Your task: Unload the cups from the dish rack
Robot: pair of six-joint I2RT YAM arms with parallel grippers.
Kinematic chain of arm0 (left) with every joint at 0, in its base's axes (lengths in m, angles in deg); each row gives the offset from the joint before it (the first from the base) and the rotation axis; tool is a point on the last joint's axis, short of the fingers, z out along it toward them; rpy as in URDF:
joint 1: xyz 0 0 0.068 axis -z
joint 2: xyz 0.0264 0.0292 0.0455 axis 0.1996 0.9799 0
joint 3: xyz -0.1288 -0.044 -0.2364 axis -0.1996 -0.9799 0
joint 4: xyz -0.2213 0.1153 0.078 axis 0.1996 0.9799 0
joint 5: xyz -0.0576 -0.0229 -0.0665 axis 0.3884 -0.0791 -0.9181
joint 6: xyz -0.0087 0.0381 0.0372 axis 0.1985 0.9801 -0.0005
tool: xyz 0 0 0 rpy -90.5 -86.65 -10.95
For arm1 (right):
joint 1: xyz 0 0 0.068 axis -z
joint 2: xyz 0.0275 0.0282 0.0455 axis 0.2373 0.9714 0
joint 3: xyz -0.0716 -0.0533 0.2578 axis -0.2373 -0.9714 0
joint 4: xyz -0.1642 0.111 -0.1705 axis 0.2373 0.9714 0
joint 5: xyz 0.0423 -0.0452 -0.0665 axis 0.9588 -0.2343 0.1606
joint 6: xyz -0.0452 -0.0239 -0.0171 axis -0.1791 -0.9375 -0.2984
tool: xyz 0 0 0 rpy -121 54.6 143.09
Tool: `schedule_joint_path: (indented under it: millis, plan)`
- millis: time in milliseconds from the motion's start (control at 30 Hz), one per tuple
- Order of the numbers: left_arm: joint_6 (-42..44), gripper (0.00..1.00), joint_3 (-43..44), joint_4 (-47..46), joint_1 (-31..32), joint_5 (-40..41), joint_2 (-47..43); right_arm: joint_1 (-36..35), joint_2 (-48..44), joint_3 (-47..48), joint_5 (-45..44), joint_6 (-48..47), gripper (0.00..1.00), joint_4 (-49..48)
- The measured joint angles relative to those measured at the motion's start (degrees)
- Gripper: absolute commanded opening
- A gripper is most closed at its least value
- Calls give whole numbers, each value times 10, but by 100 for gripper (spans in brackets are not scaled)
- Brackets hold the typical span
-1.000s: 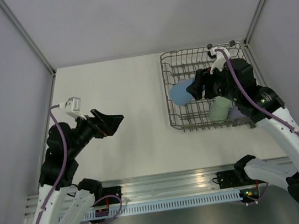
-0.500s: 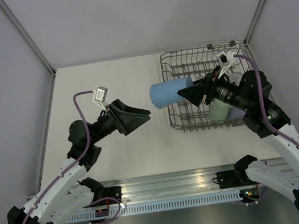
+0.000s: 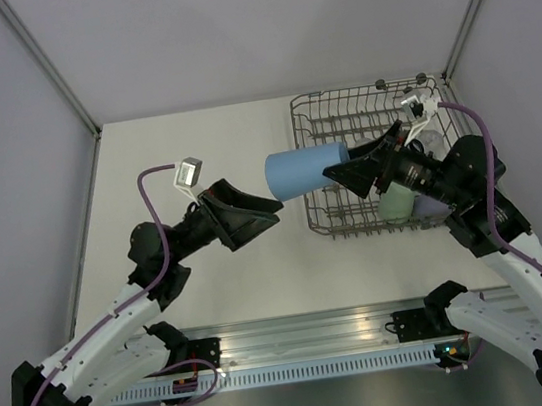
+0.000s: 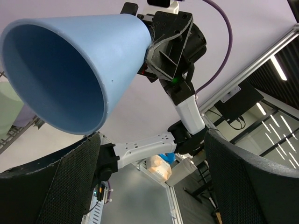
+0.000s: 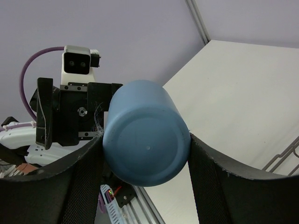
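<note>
My right gripper [image 3: 356,173] is shut on the base of the blue cup [image 3: 303,171] and holds it on its side in the air, over the left edge of the dish rack [image 3: 326,217], open end toward the left arm. In the right wrist view the cup's base [image 5: 146,141] sits between my fingers [image 5: 212,177]. My left gripper [image 3: 260,214] is open and empty, facing the cup's mouth [image 4: 51,84] a short way off. A pale green cup [image 3: 395,202] and a lilac cup [image 3: 429,207] remain in the rack. The clear glasses are hard to make out.
The rack stands at the table's back right corner, with black wheels [image 3: 380,84] on its far edge. Grey walls close in the left, back and right. A metal rail [image 3: 301,345] runs along the near edge.
My right gripper has lifted the blue cup out of the rack and carried it left. My left arm has swung right toward it, gripper open.
</note>
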Motion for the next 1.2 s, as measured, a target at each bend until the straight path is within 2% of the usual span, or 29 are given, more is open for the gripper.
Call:
schedule_joint_path:
  millis: [333, 433, 533, 600, 633, 733, 767, 800, 833, 900, 933, 967, 1033, 1067, 1200]
  plan:
    - [39, 97, 21, 76, 2, 41, -38, 0, -14, -2, 26, 1, 33, -3]
    - [45, 93, 32, 76, 4, 45, -35, 0, -13, -15, 51, 12, 33, -17]
    - [46, 77, 40, 61, 15, 46, -15, 0, -12, -36, 72, 27, 33, -39]
    - [47, 57, 45, 56, 24, 46, 3, 0, -12, -47, 77, 33, 33, -47]
    - [49, 42, 45, 56, 29, 46, 11, 0, -12, -51, 79, 35, 33, -50]
    - [56, 21, 46, 58, 37, 50, 27, 0, -13, -57, 83, 41, 33, -60]
    - [57, 7, 46, 59, 38, 52, 29, 0, -14, -58, 85, 44, 33, -66]
    - [56, 2, 46, 59, 38, 52, 29, 0, -14, -59, 85, 45, 33, -68]
    - [56, 2, 47, 49, 41, 49, 28, 0, -16, -60, 87, 49, 33, -68]
    - [60, 2, 49, 50, 44, 50, 20, 0, -17, -63, 91, 56, 43, -76]
    - [62, 2, 50, 54, 44, 51, 18, -2, -18, -63, 91, 56, 55, -78]
    - [66, 2, 54, 63, 45, 52, 16, -2, -19, -63, 91, 55, 74, -77]
    - [78, 2, 66, 93, 47, 60, 15, -2, -21, -64, 79, 45, 92, -69]
    - [88, 2, 76, 118, 47, 73, 13, -2, -23, -63, 59, 33, 98, -53]
    - [144, 2, 134, 244, 46, 145, 12, 0, -26, -48, -42, -25, 98, 31]
